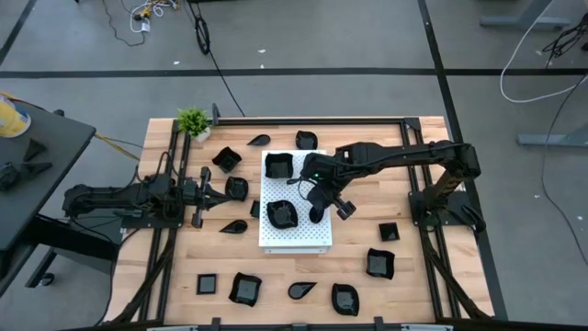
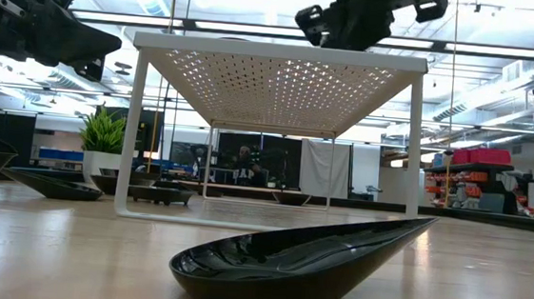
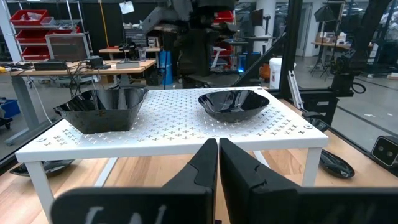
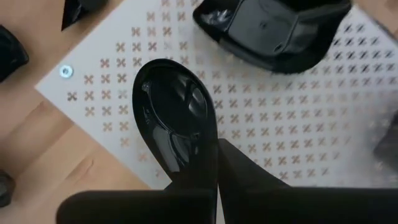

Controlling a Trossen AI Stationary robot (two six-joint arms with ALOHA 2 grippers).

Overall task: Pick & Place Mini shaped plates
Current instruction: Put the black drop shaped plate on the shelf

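Note:
A white perforated board (image 1: 296, 234) stands on legs in the middle of the wooden table. Two glossy black mini plates sit on it, one at the far end (image 1: 278, 165) and one nearer (image 1: 282, 213). My right gripper (image 1: 319, 204) hangs over the board's right half, slanting down, shut on a black teardrop-shaped plate (image 4: 174, 118). My left gripper (image 3: 219, 162) waits shut and level at the board's left side (image 1: 216, 190), touching nothing. My right gripper pinches the teardrop plate's rim (image 4: 208, 163) between its two fingers, at the plate's end nearest the wrist. The fingers slant down from above. The plate is lifted clear over the board near one corner, and its hollow side shows in the right wrist view.
Several more black plates lie on the wood around the board, such as a teardrop one at the near edge (image 2: 296, 266) and a square one at the near left (image 1: 208, 284). A small green potted plant (image 1: 194, 121) stands at the far left corner.

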